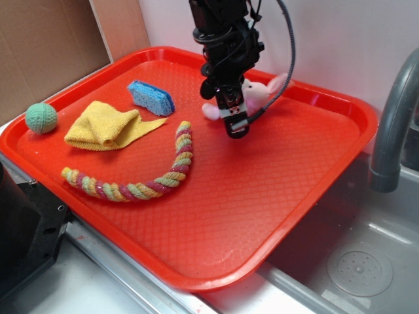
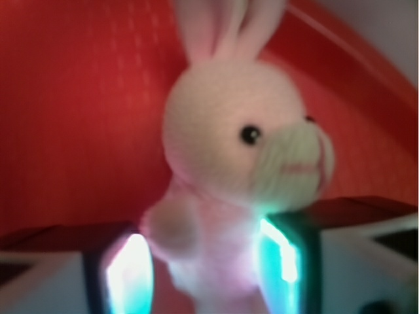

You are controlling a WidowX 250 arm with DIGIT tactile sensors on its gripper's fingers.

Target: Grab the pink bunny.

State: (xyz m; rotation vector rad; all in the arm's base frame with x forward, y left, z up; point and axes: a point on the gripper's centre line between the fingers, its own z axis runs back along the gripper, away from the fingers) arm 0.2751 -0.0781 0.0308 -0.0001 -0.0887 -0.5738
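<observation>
Nearest my exterior camera I see the bare front corner of a red plastic tray (image 1: 216, 248), which sits across the edge of a steel sink (image 1: 366, 261) on the right, with a strip of the grey worktop (image 1: 72, 288) showing at the lower left. A dark block of equipment (image 1: 23, 229) fills the left foreground. Moving back across the tray, a twisted rope toy (image 1: 141, 176) in pink, yellow and green lies in a long curve. Behind it on the left is a folded yellow cloth (image 1: 105, 127), and beside that, at the tray's left rim, a small green knitted ball (image 1: 41, 118). A blue sponge (image 1: 150, 97) lies just behind the cloth. Right of the sponge, toward the back of the tray, my robot's black arm reaches down from above, and its claw (image 1: 236, 121) is pinched on the pink bunny (image 1: 256, 95), which peeks out behind the fingers with one ear pointing right. I cannot tell from this view whether the bunny touches the tray. Through my wrist camera, which is blurred, the bunny (image 2: 236, 163) fills the picture: pale pink head, dark eye, cream muzzle, two ears pointing up, its body squeezed between the two claw fingers (image 2: 127, 275), which glow pale blue-green on their inner faces. Farther right in the exterior view, a grey tap (image 1: 389, 131) rises by the sink, and a white wall (image 1: 327, 39) closes the back.
</observation>
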